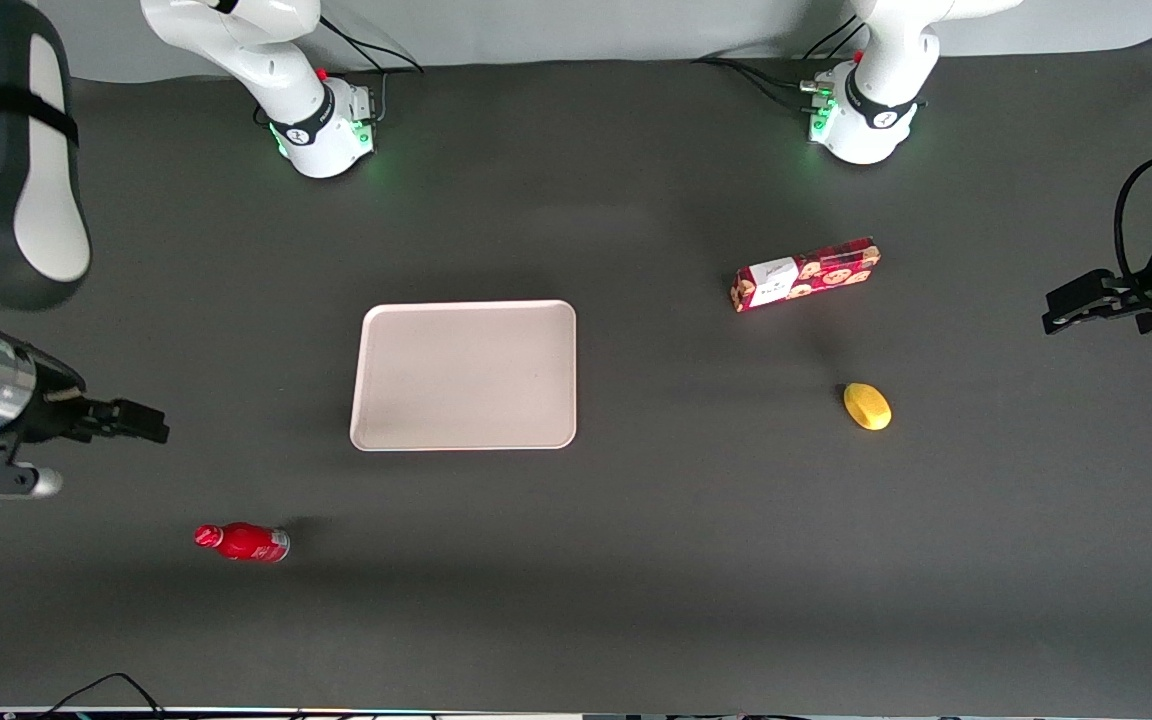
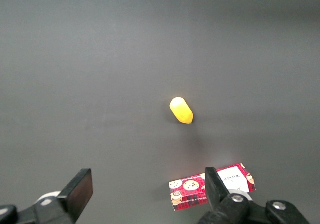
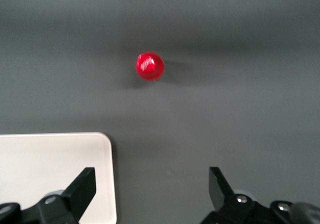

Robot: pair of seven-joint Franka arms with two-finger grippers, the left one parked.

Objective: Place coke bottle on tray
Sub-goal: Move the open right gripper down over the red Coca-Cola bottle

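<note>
The coke bottle, small and bright red with a silvery base, stands on the dark table, nearer to the front camera than the tray. In the right wrist view it shows as a round red top. The tray is large, flat and pale beige-pink, and nothing lies on it; one corner shows in the right wrist view. My right gripper is open and holds nothing. It hovers above the table toward the working arm's end, beside the tray and farther from the front camera than the bottle. Its wide-apart fingers frame bare table.
A long red cookie box and a small yellow object lie toward the parked arm's end of the table. Both show in the left wrist view, the box and the yellow object. The two arm bases stand at the table's back edge.
</note>
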